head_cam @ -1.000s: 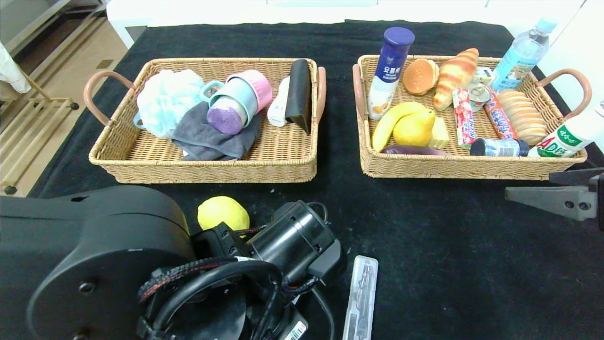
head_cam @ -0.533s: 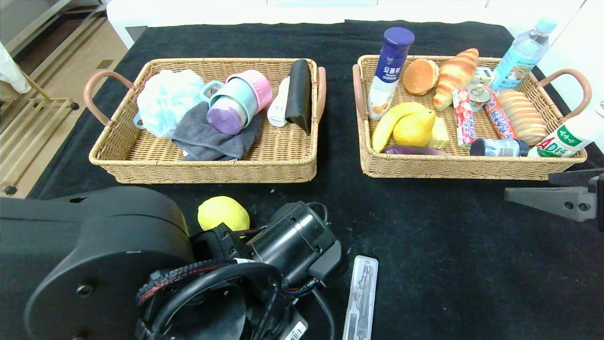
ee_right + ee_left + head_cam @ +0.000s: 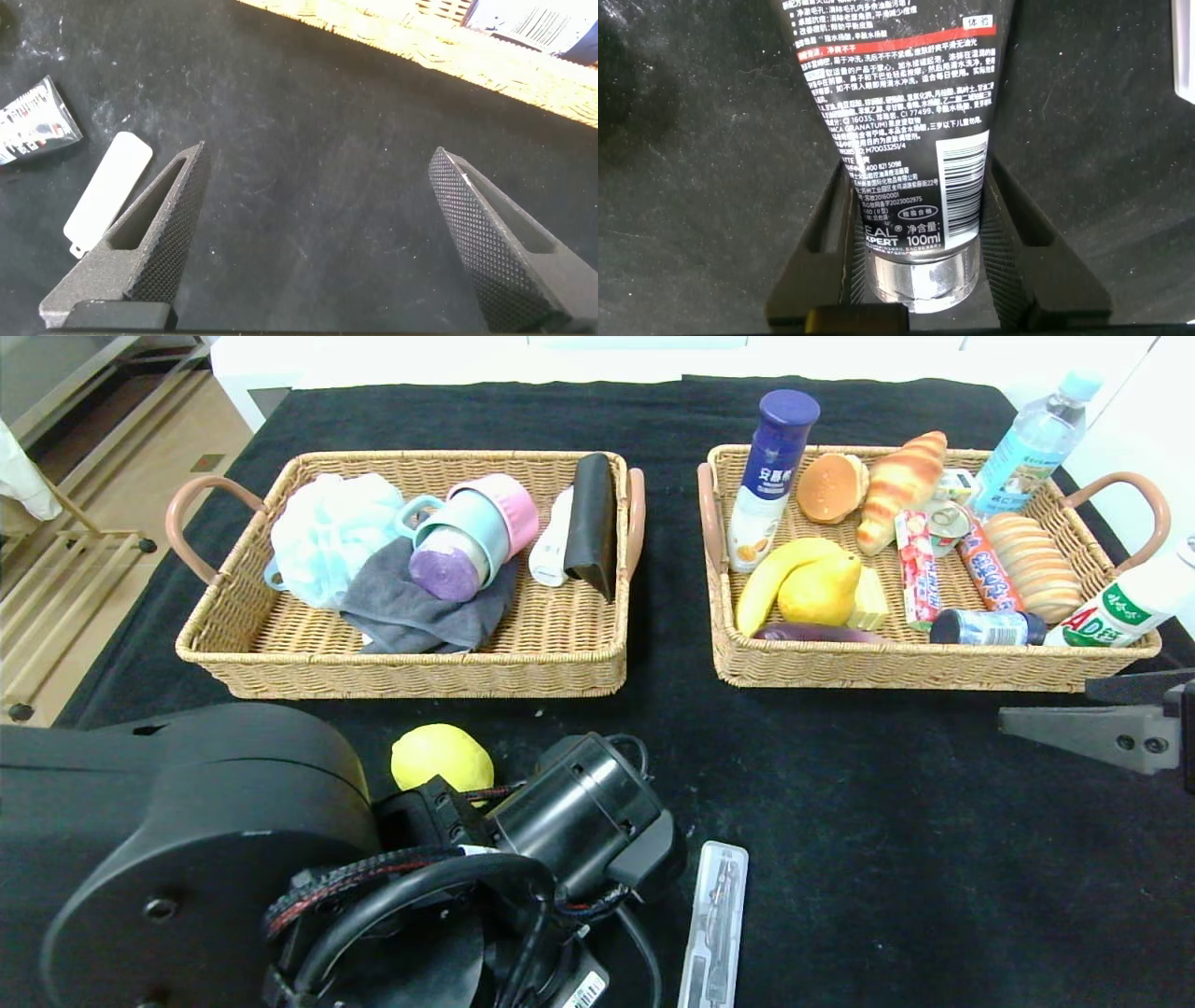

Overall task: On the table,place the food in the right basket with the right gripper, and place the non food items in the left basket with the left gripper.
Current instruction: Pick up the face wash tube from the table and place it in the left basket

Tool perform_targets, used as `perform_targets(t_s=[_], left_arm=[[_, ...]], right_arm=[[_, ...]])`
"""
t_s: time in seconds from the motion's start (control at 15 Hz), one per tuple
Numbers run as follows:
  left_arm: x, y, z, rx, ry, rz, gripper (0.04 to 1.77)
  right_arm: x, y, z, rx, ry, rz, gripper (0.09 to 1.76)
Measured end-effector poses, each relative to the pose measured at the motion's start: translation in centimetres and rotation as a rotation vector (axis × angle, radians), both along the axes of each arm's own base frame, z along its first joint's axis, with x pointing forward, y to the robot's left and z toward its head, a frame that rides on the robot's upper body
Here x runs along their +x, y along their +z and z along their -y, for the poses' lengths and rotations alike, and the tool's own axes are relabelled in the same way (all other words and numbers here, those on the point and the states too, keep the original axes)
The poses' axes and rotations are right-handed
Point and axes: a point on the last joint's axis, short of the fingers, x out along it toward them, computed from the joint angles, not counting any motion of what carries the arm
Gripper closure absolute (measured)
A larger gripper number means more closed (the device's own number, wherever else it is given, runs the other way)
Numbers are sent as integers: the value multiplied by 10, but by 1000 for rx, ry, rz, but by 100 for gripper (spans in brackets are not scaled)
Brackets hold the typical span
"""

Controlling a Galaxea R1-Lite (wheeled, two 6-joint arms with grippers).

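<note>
In the left wrist view my left gripper (image 3: 920, 163) is shut on the black squeeze tube (image 3: 896, 112) just above its grey cap (image 3: 920, 275), low over the black table (image 3: 840, 849). In the head view the left arm (image 3: 569, 821) hides both. The yellow lemon (image 3: 442, 756) lies beside that arm. The clear case (image 3: 714, 924) lies near the front edge. My right gripper (image 3: 1088, 733) waits open at the right edge, over bare cloth (image 3: 318, 154). The blue-capped bottle (image 3: 770, 476), bun (image 3: 831, 485) and snack pack (image 3: 917, 569) are in the right basket (image 3: 934, 667).
The left basket (image 3: 420, 677) holds a blue puff, grey cloth, stacked cups and a black pouch. The right basket also carries a banana, a croissant, cans and bottles. The right wrist view shows the case (image 3: 107, 191) off to one side of the open fingers.
The left arm's big housing has shifted slightly in the head view. The lemon, the case, both baskets and the right gripper have stayed put.
</note>
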Motion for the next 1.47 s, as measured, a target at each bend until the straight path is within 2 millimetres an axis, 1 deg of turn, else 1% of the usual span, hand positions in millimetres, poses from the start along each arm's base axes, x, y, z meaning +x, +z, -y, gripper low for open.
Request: perform_targets(t_s=[0.27, 0.53, 0.73, 1.0, 1.27, 1.47], left_arm=[[-2, 7, -3, -22, 1, 15, 105], [-4, 21, -8, -67, 7, 47, 106], [-2, 40, -13, -124, 22, 91, 106], [11, 70, -26, -207, 82, 165, 106], [20, 97, -38, -282, 125, 239, 107], [30, 112, -48, -303, 143, 291, 107]], right_arm=[[0, 0, 0, 0, 1, -1, 14], [0, 0, 0, 0, 1, -2, 14], [0, 0, 0, 0, 0, 0, 14], [0, 1, 0, 1, -3, 5, 14], [0, 1, 1, 1, -5, 7, 14], [0, 1, 1, 0, -6, 5, 14]])
